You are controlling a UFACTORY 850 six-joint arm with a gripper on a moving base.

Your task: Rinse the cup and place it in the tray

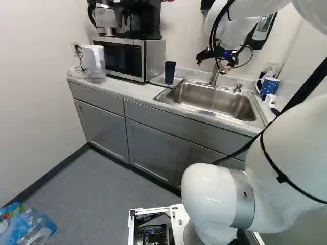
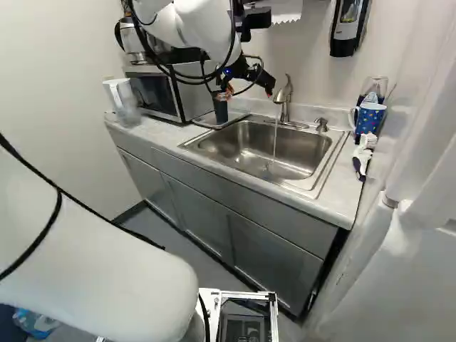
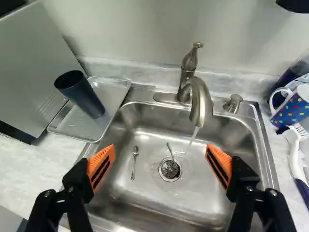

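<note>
A dark cup (image 1: 169, 72) stands upright on the metal tray (image 1: 180, 80) beside the sink. The wrist view shows the same cup (image 3: 80, 94), its mouth up, near the microwave side of the tray (image 3: 64, 124). My gripper (image 2: 248, 89) hangs over the sink area. Seen from the wrist, the gripper (image 3: 160, 157) stands wide open, nothing between its orange pads, with the sink (image 3: 145, 193) below. The cup is outside the fingers, ahead and to one side. A thin stream of water runs from the faucet (image 3: 199, 104) into the basin.
Two small spoons (image 3: 134, 162) lie in the basin, one reaching the drain. A microwave (image 1: 127, 57) borders the tray. Across the sink are a soap pump (image 3: 233, 103), a dotted blue mug (image 2: 370, 118) and brushes (image 2: 363, 155). A white pitcher (image 1: 94, 62) stands at the counter's far end.
</note>
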